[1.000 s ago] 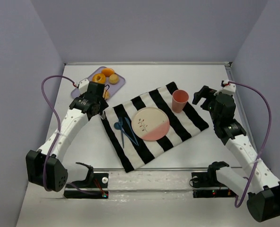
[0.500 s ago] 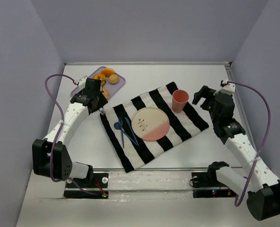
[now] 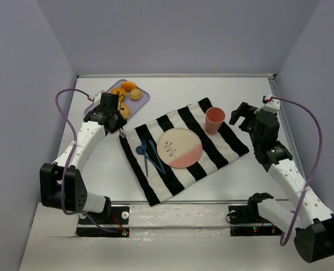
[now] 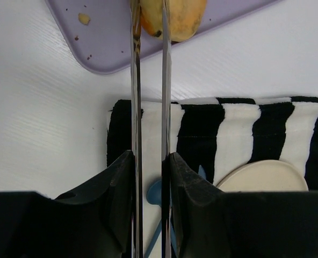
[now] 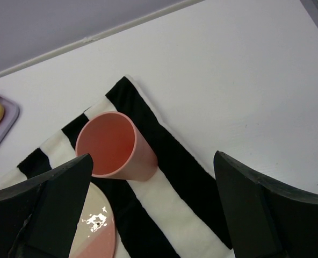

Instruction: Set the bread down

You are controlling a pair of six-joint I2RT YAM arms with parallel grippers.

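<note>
both jaws of the left gripper (image 4: 149, 16) sit nearly together, pinching the bread (image 4: 183, 19) at the tray (image 4: 110, 43) edge. it looks light, soft and crushable, so a gentle hold across the ring wall suits. right gripper (image 5: 152, 157) hangs spread to the right of the cup (image 5: 113, 145).

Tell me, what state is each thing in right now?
left gripper: nearly closed, tips at the bread, hold unclear
right gripper: wide open, empty
bread: lying on the purple tray
cup: upright, empty
plate: empty, on the striped cloth
</note>
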